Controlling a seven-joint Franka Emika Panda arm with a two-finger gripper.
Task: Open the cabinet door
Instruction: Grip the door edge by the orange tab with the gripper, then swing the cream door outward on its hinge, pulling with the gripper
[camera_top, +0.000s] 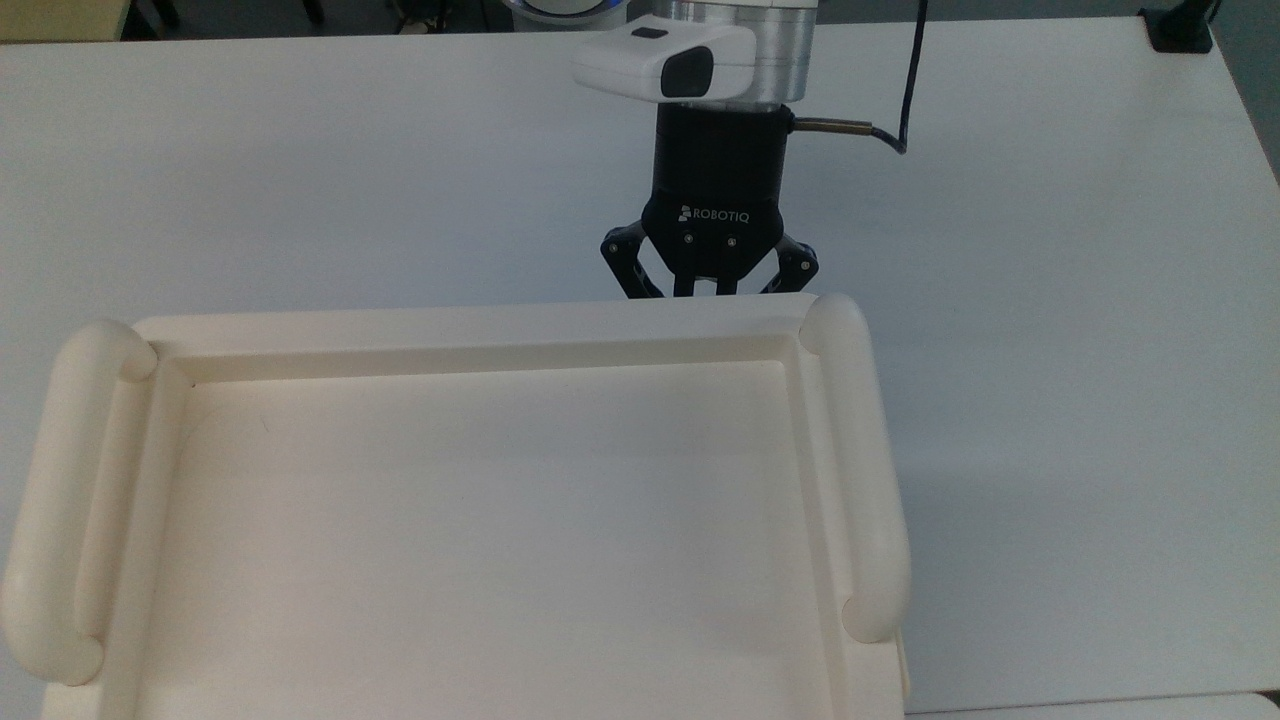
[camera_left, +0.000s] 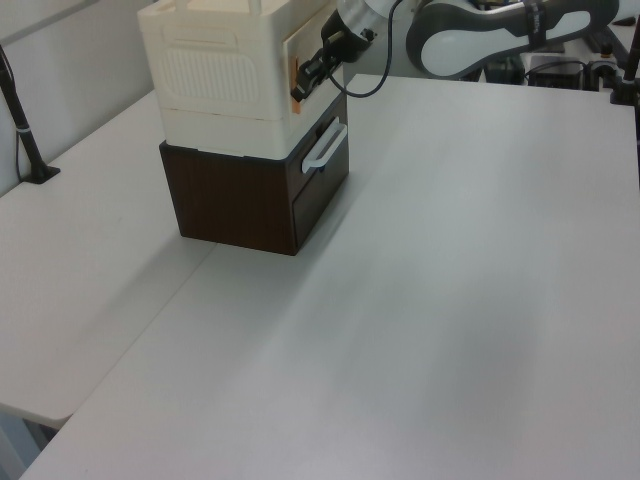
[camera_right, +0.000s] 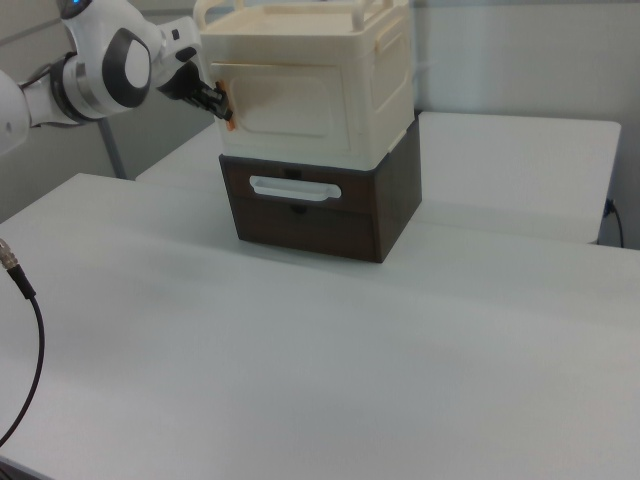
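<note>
The cream cabinet (camera_right: 385, 90) stands on a dark drawer unit, and its recessed top rim (camera_top: 470, 325) faces the top view. The cabinet door (camera_right: 295, 100) is the panelled front face; it looks flush or nearly so with the cabinet. My gripper (camera_right: 222, 105) is at the door's edge on the right view's left, where an orange fitting of the handle (camera_right: 229, 110) shows. Seen from above, the gripper (camera_top: 708, 290) reaches down past the cabinet's front edge with its linkages drawn in. The left view has the gripper (camera_left: 303, 88) against the same front face.
A dark brown drawer unit (camera_right: 320, 215) with a white bar handle (camera_right: 288, 188) carries the cabinet. The white table (camera_left: 450, 300) stretches out wide in front. A black clamp post (camera_left: 25, 130) stands at the left view's left, and a black cable (camera_right: 25, 330) hangs close to the right view's camera.
</note>
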